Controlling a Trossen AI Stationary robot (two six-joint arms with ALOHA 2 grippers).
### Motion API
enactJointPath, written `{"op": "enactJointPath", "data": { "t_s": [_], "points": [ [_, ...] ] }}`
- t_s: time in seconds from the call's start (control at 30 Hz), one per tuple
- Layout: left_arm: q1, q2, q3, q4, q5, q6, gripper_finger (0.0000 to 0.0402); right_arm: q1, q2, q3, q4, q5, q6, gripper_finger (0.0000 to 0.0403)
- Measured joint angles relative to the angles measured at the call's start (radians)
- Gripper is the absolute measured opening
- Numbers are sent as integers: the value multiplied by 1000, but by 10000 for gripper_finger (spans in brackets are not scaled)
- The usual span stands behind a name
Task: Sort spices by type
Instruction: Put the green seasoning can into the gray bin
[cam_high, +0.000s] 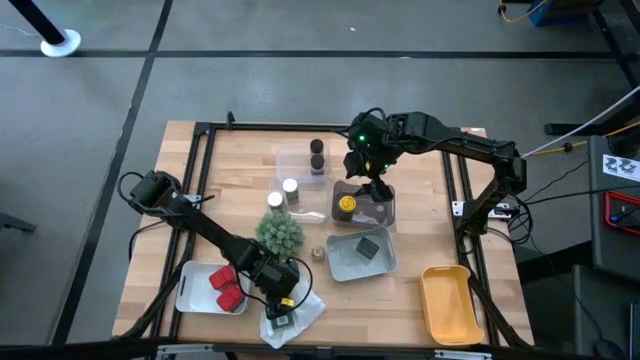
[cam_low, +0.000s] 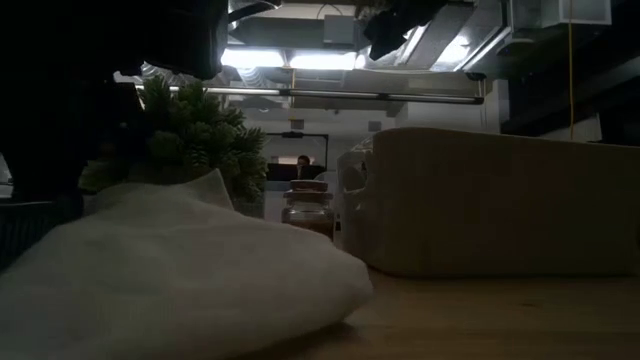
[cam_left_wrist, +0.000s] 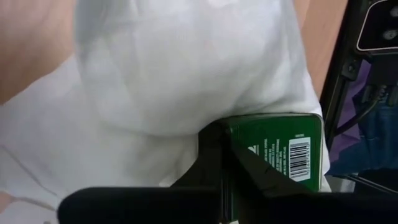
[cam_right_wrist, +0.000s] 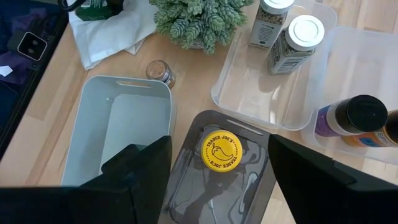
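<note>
A green packet (cam_left_wrist: 280, 146) with a barcode lies on the white cloth near the table's front edge, and my left gripper (cam_high: 283, 297) is shut at its edge. My right gripper (cam_right_wrist: 217, 152) hangs open above the grey tray (cam_high: 378, 212), where a yellow-capped jar (cam_right_wrist: 219, 150) stands. Two white-capped jars (cam_right_wrist: 292, 37) stand in a clear tray (cam_right_wrist: 249, 93). Dark-capped jars (cam_high: 317, 155) stand in another clear tray at the far side. Red packets (cam_high: 224, 285) lie in the white tray (cam_high: 190, 290). A dark grey block (cam_high: 368, 247) lies in the pale tray (cam_high: 345, 262). My left gripper is shut on the green packet's edge (cam_left_wrist: 239, 134), coming down steeply from above. The dark fingers (cam_left_wrist: 214, 168) cover the place of contact, so how much of the packet lies between them does not show. The packet lies flat on the white cloth (cam_left_wrist: 161, 81).
A green bushy plant (cam_high: 278, 232) stands mid-table between the trays. A tan round piece (cam_high: 318, 252) lies on the wood beside the pale tray. A yellow tray (cam_high: 447, 300) sits at the front right. A black frame (cam_high: 205, 160) rims the table.
</note>
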Motion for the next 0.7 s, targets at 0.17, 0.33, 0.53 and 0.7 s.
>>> {"op": "enactJointPath", "data": {
  "t_s": [0.17,0.33,0.53,0.7],
  "points": [
    [0,0,0,-1,0,-14,4,0,0,0,0,0,0,266],
    [0,0,0,-3,0,-14,3,0,0,0,0,0,0,266],
    [0,-25,-1,-7,0,-14,0,0,0,0,1,0,0,266],
    [0,-59,-1,-11,-1,-23,0,0,0,0,5,0,0,266]
  ]
}}
